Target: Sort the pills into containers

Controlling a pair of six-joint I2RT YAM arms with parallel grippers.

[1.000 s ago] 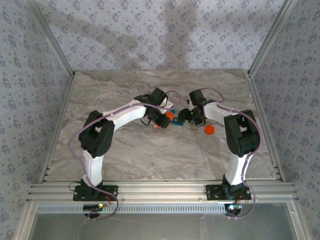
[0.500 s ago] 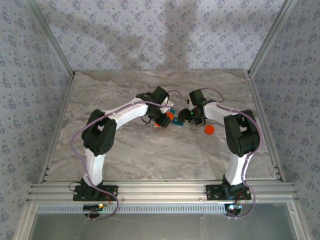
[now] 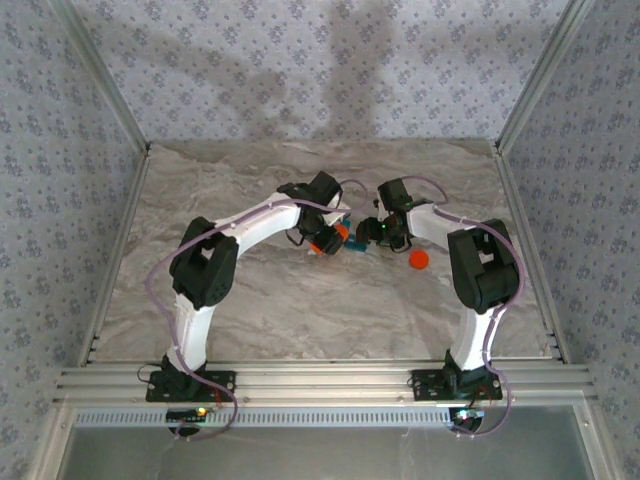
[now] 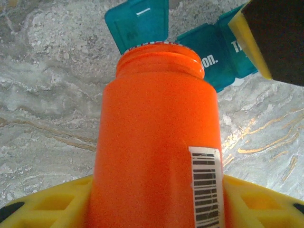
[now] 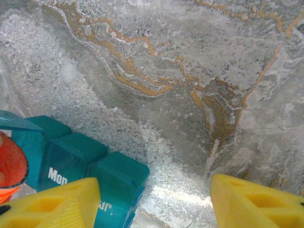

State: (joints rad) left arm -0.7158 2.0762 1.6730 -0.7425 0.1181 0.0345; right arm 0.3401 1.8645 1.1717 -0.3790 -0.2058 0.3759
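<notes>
Left tool [image 4: 156, 206] is clenched around the lower body of an orange bottle [image 4: 152, 118], one yellow finger pressed to each side. The bottle has no cap on, and its open mouth points away from the tool, straight at the teal pill organiser [image 4: 209, 50] lying on the marble surface [image 4: 42, 95] just beyond the rim. One lid [image 4: 137, 21] stands flipped open right behind the mouth. The organiser's long row of compartments runs crosswise to the bottle's axis, off toward the right arm. Right tool [image 5: 154, 185] hangs released over the organiser's far end [image 5: 71, 161], with fingers wide apart and mostly bare surface between them. No pills can be made out. The left arm looks placed to pour, so a slight tilt should carry the mouth over a compartment.
</notes>
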